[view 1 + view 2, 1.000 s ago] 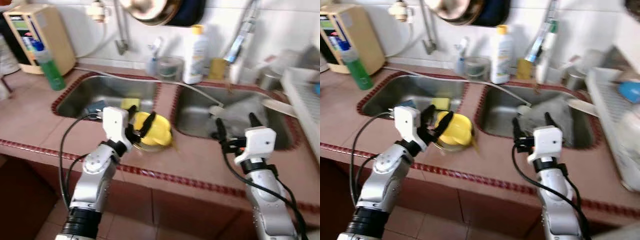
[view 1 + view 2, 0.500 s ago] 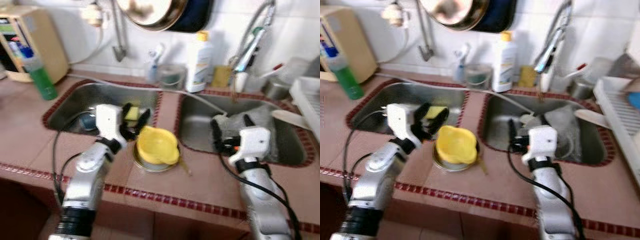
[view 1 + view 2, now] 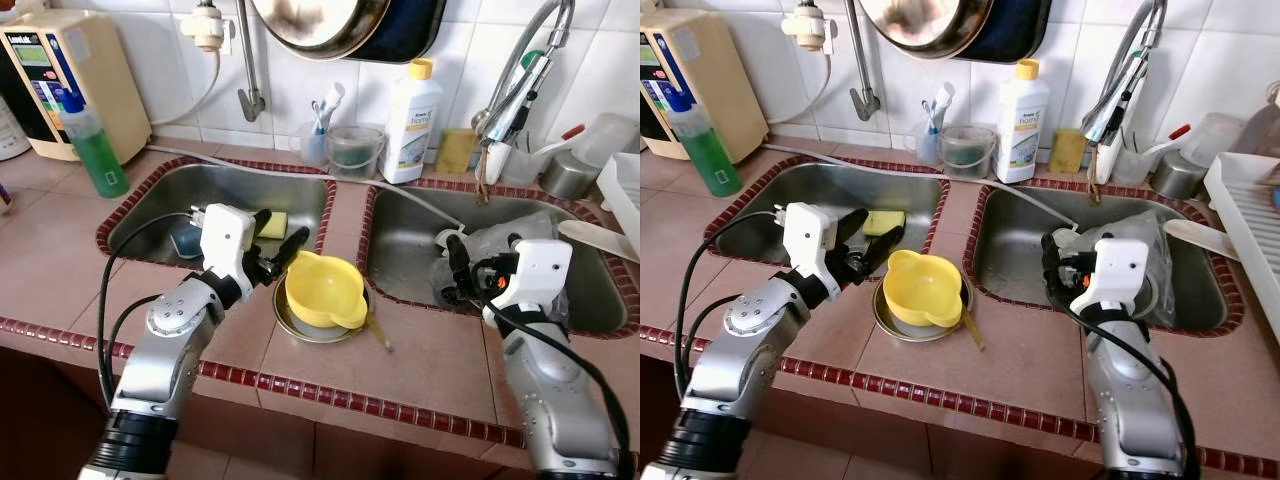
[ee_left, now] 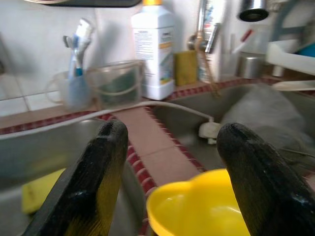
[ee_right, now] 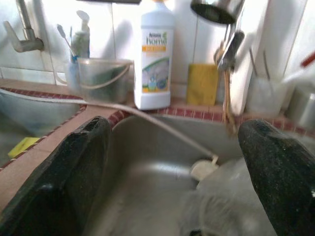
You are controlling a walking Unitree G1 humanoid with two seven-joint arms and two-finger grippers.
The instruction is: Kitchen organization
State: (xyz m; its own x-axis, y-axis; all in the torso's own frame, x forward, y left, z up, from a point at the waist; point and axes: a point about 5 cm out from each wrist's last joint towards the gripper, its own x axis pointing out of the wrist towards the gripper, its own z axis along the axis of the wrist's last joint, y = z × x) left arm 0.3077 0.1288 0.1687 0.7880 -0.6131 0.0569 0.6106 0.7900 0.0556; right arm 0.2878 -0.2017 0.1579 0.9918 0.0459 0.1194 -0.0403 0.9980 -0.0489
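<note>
**Yellow bowl sitting loose between two sinks, left gripper poised beside it**

The left gripper (image 3: 276,252) is hovering with its fingers spread apart and gripping nothing, just left of the yellow bowl (image 3: 322,290). The bowl is lying immediately to the right of the fingertips, slightly nearer, apparently not touching them. It is resting on a round metal plate (image 3: 318,330) on the tiled counter strip (image 3: 420,360) between the left sink (image 3: 150,200) and the right sink (image 3: 590,300).

The risk, as I judge it, is coming from that stacking: the bowl is sitting unfixed on smooth metal, so a finger pushing sideways instead of closing around the rim is likely to be sliding it rightward toward the right sink, or dragging the plate along. A thin plastic rim is also apt to be slipping out of a shallow pinch.

The right gripper (image 3: 1055,268) is hanging with fingers apart over the right sink, above a crumpled clear plastic bag (image 3: 1140,245), well apart from the bowl. Farther back, a white detergent bottle (image 3: 411,120) is standing against the wall.
</note>
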